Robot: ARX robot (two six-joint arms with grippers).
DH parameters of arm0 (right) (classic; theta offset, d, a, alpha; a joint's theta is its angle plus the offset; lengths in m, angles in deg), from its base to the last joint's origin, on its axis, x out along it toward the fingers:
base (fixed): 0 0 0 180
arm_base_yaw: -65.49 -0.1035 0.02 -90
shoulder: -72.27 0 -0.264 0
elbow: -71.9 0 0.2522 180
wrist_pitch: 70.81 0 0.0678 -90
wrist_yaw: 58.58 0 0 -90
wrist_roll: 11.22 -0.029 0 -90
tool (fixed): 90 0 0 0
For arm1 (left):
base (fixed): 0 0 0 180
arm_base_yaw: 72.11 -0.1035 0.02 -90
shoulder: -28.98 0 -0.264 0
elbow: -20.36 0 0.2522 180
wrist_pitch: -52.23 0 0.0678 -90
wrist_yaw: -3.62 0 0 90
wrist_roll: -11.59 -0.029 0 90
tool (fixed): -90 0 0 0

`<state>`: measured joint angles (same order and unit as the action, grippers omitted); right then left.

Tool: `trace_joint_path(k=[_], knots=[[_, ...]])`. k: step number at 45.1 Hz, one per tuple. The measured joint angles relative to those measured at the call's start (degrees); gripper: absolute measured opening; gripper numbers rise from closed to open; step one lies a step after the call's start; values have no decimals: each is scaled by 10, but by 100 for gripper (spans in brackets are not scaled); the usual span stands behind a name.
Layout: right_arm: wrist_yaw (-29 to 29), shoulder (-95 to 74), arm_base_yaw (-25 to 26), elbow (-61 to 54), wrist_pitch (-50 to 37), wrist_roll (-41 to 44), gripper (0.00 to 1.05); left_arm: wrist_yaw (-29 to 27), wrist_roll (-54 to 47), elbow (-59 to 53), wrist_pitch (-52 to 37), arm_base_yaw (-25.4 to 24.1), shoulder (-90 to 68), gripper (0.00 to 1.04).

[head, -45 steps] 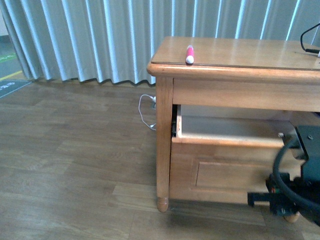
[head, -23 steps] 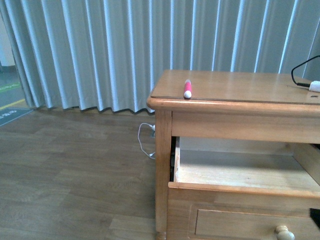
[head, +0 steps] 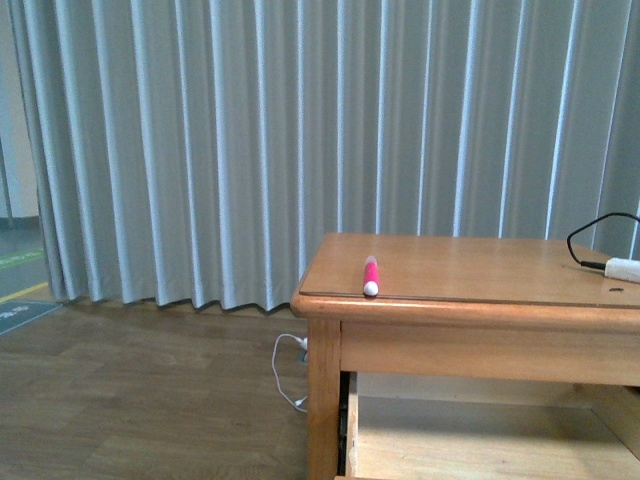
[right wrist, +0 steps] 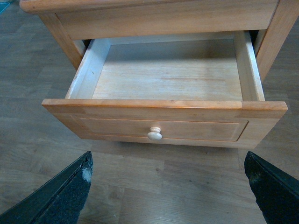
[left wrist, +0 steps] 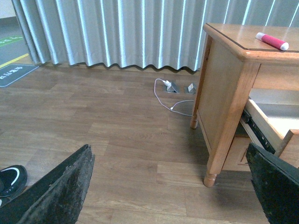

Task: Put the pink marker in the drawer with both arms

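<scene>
The pink marker [head: 370, 275] lies on the wooden table top near its front left edge, white tip toward me; it also shows in the left wrist view [left wrist: 271, 41]. The drawer [right wrist: 163, 119] is pulled open and empty, its knob [right wrist: 154, 134] facing the right wrist camera; part of it shows in the front view [head: 480, 440] and in the left wrist view [left wrist: 268, 126]. My left gripper [left wrist: 173, 186] is open and empty over the floor, left of the table. My right gripper [right wrist: 170, 186] is open and empty in front of the drawer. Neither arm shows in the front view.
The table [head: 470, 310] stands on a wood floor before grey curtains [head: 250, 150]. A white plug with a black cable [head: 620, 266] lies on the table's right. A white cable [left wrist: 168, 95] and floor sockets lie by the table leg [left wrist: 210, 177]. A black shoe [left wrist: 11, 179] is nearby.
The front view has tilted upward: the table and marker sit lower in frame, the drawer front and the black arm have left view, and more curtain shows.
</scene>
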<state>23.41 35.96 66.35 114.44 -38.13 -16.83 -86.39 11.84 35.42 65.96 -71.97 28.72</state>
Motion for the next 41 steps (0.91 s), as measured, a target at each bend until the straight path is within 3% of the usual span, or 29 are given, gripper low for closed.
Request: trace_joint_path(k=[9,10,13,14,20,26,30,41], knots=[[3,1,-2,0,0,3,96,0,0,0,0,0,0,98],[3,1,-2,0,0,3,96,-17,3,1,3,6,-3,98],[4,1,-2,0,1,3,96,-169,29,10,10,77,-55,98],[4,2,-2,0,1,3,96,-196,30,13,2,97,-74,98],[4,2,-2,0,1,3,96,-287,32,62,-81,201,-204,98],[4,2,-2,0,1,3,96,-281,27,153,-173,240,-377,98],[4,2,-2,0,1,3,96,-246,9,229,-242,246,-534,98],[4,2,-2,0,1,3,96,-206,-24,444,-280,259,-824,98]])
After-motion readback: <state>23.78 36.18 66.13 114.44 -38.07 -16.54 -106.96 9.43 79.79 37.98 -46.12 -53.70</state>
